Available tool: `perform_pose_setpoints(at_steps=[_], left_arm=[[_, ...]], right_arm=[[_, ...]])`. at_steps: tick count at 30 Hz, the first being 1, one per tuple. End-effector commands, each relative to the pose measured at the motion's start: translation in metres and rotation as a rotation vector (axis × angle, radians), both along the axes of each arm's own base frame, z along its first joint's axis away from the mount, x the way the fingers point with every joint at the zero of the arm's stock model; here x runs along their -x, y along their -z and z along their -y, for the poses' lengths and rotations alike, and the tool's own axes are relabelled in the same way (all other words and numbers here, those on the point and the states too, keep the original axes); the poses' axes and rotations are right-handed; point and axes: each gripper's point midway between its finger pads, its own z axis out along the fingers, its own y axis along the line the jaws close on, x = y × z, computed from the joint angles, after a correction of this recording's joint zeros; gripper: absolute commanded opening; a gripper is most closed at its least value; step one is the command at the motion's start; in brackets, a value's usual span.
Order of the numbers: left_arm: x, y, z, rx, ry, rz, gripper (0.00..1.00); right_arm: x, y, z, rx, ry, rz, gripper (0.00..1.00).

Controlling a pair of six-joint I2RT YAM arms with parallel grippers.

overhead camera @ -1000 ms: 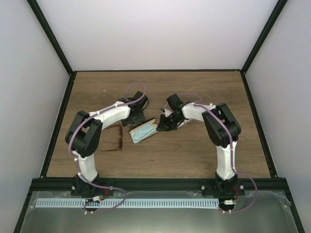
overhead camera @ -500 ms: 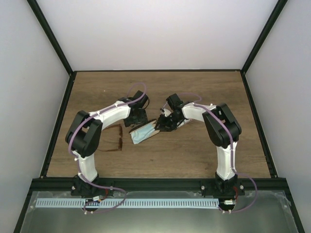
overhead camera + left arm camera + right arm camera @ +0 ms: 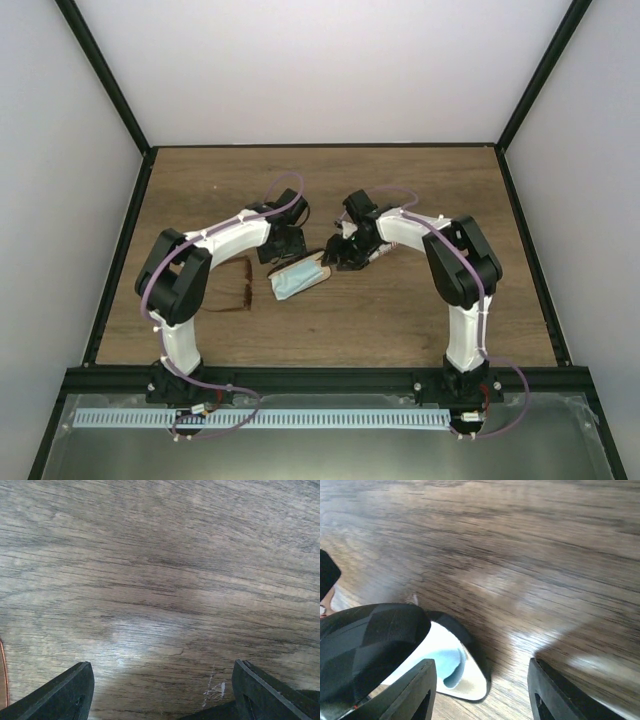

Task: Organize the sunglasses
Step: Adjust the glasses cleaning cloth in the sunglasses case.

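One pair of sunglasses, a thin, dark reddish-brown frame, lies flat on the grained wood table just left of the case, not in it. The case is an open oval shell with a glossy pale lining and holds a soft light blue cloth. I judge most of the work is left: glasses in, case shut. My left gripper, just behind the case, and my right gripper, at the case's right end, both have their jaws apart and hold nothing.
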Motion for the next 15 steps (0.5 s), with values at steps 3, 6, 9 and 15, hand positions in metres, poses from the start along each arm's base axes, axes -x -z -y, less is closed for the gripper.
perform_pose_setpoints(at_steps=[3, 6, 9, 15], left_arm=[[0.002, -0.008, 0.003, 0.011, 0.02, 0.011, 0.78], [0.001, -0.009, 0.004, 0.019, 0.023, 0.012, 0.78], [0.001, -0.009, 0.006, 0.025, 0.026, 0.012, 0.78], [0.003, -0.005, 0.007, 0.03, 0.026, -0.003, 0.78]], right_arm=[[-0.009, -0.023, 0.014, 0.09, 0.051, 0.067, 0.52], [-0.012, -0.041, 0.013, 0.064, 0.06, 0.114, 0.49], [-0.014, -0.052, 0.006, 0.043, 0.04, 0.135, 0.34], [-0.001, -0.054, -0.014, 0.026, -0.024, 0.111, 0.24]])
